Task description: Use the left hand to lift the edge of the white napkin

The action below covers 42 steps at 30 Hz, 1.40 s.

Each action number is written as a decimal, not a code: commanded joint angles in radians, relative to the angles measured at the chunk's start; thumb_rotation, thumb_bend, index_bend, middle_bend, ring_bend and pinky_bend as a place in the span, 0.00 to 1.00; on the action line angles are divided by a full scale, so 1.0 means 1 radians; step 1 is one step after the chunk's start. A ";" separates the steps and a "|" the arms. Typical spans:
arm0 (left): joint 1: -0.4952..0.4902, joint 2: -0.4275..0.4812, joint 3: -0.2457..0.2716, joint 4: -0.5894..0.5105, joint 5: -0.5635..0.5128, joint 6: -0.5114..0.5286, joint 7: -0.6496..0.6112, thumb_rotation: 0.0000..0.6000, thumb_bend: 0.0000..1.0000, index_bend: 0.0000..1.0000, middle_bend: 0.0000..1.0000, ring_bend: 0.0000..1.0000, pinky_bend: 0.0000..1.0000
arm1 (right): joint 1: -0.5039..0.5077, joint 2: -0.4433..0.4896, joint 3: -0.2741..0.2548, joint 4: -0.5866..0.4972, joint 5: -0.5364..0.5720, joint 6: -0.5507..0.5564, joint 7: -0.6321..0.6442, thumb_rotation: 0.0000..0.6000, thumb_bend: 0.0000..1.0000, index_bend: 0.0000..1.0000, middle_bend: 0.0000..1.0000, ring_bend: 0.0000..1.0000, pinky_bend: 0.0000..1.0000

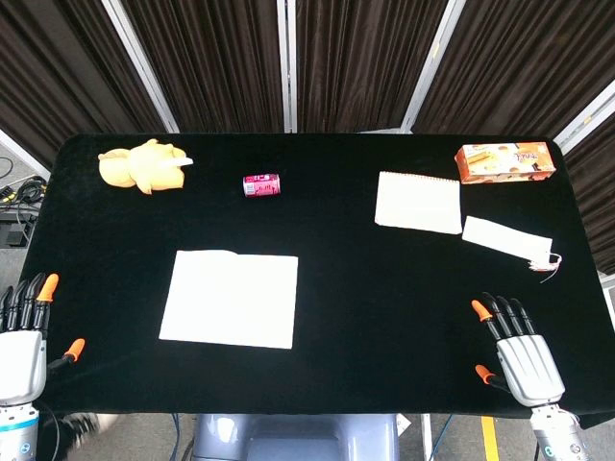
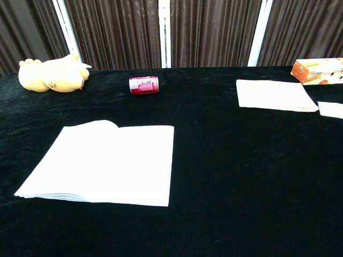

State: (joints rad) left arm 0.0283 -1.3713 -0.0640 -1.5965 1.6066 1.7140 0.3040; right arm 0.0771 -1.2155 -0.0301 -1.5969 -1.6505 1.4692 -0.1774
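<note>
The white napkin (image 1: 231,298) (image 2: 104,161) lies flat on the black table, left of centre and near the front edge; its far left corner bulges up slightly. My left hand (image 1: 24,341) hovers at the table's front left corner, well left of the napkin, fingers spread and holding nothing. At the front right, my right hand (image 1: 519,351) also hovers with fingers apart and empty. Neither hand appears in the chest view.
A yellow plush toy (image 1: 144,166) (image 2: 51,74) sits at the back left. A small pink can (image 1: 261,184) (image 2: 144,84) lies on its side behind the napkin. A white notepad (image 1: 418,202) (image 2: 274,95), an orange box (image 1: 504,161) (image 2: 317,70) and a white packet (image 1: 507,240) occupy the back right.
</note>
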 commanded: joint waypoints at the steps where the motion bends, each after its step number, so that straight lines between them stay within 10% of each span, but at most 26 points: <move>1: 0.000 -0.001 0.001 0.000 0.001 -0.001 0.002 1.00 0.16 0.00 0.00 0.00 0.00 | -0.001 0.001 0.000 0.001 0.000 0.001 0.001 1.00 0.04 0.00 0.00 0.00 0.00; 20: -0.026 -0.004 0.010 0.016 0.000 -0.055 0.003 1.00 0.12 0.00 0.00 0.00 0.00 | 0.000 0.002 0.006 -0.002 0.008 0.003 0.002 1.00 0.05 0.00 0.00 0.00 0.00; 42: -0.186 -0.207 0.047 0.134 -0.017 -0.372 0.252 1.00 0.16 0.00 0.00 0.00 0.00 | -0.004 0.020 0.006 -0.015 0.002 0.017 0.029 1.00 0.04 0.00 0.00 0.00 0.00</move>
State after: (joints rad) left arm -0.1481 -1.5648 -0.0130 -1.4736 1.5971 1.3538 0.5465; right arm 0.0735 -1.1953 -0.0243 -1.6123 -1.6490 1.4857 -0.1482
